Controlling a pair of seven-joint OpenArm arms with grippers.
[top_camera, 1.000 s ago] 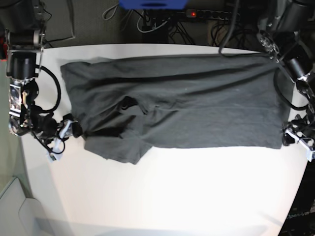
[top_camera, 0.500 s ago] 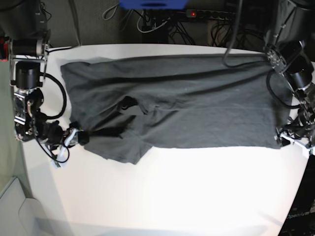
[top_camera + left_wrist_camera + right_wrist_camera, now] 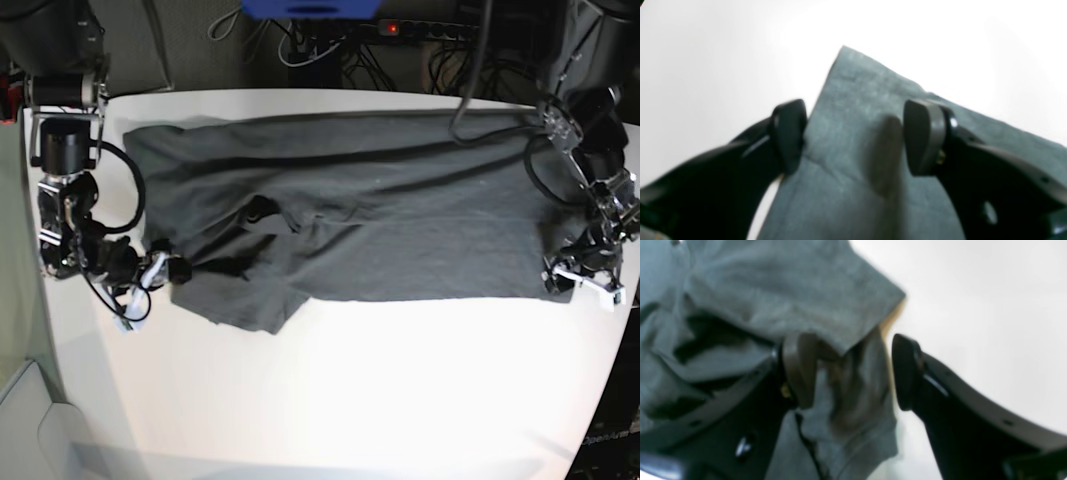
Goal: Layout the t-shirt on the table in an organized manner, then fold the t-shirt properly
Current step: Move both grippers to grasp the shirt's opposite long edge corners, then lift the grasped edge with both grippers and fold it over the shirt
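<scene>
The dark grey t-shirt [image 3: 380, 210] lies spread sideways across the white table [image 3: 350, 400], with a rumpled sleeve at its lower left and a folded patch near the middle. At that sleeve's edge is my right gripper [image 3: 166, 272]. In the right wrist view it [image 3: 851, 373] is open, with the sleeve cloth [image 3: 800, 290] bunched between its fingers. My left gripper [image 3: 566, 282] is at the shirt's lower right corner. In the left wrist view it [image 3: 855, 136] stands open astride that flat corner [image 3: 853, 83].
Behind the table's far edge there are cables, a power strip [image 3: 420, 28] with a red light, and a blue object [image 3: 310, 8]. The table's left edge drops to a greenish floor [image 3: 15, 330]. White tabletop stretches in front of the shirt.
The right gripper has slid rightward onto the sleeve's edge. The left gripper has moved inward to the shirt's lower right corner. The shirt itself has barely shifted.
</scene>
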